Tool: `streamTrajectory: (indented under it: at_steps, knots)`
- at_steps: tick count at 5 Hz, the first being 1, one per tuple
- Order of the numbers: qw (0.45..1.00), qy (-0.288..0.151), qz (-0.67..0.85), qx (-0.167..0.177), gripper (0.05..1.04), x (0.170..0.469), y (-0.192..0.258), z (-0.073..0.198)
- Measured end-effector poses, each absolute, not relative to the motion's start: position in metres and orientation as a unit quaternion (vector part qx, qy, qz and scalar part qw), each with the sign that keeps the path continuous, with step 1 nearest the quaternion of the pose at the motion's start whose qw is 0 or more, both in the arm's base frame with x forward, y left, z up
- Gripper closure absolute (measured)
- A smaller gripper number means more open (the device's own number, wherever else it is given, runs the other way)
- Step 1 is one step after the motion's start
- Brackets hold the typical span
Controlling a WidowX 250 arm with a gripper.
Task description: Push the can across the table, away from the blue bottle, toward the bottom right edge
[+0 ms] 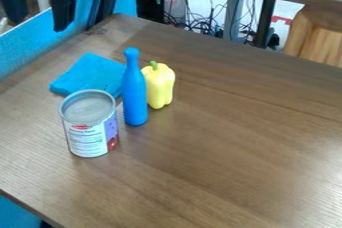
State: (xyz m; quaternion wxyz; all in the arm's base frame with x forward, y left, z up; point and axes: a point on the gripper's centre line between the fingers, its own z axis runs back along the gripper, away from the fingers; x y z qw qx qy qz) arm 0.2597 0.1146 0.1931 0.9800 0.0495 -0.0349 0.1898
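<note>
The tool (40,21) is at the upper left of the view, above the far left edge of the table (234,147); it is released, its two black fingers (64,9) standing well apart with nothing held between them; it touches none of the things on the table, and the cloth (88,76) is the nearest of them.

The cloth is blue and lies folded flat on the left part of the table, its near edge partly hidden by the can (90,127); the can stands upright in front of it, with a grey round top inside a metal rim and a white label marked with red and purple; the bottle (135,92), plain blue with a narrow neck, stands upright to the right of the can and overlaps the right side of the cloth in the view; whether bottle and cloth touch, I cannot tell.

The pepper (160,86) is yellow with a green stem on top; it sits upright just to the right of the bottle and slightly behind it, its left side partly hidden.

Beyond the table, a blue panel (30,47) runs along the left; tangled dark cables (207,24) hang behind the far edge; a light wooden piece (319,37) stands at the upper right.
</note>
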Motion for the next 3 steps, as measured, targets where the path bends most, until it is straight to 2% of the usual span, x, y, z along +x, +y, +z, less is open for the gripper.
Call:
streamTrajectory:
  at_steps: [1,3]
  knots:
    - [0.981,-0.02,0.188,0.047,0.083,0.259,0.114,0.184]
    - [0.983,-0.003,0.168,0.072,0.083,0.258,0.123,0.16]
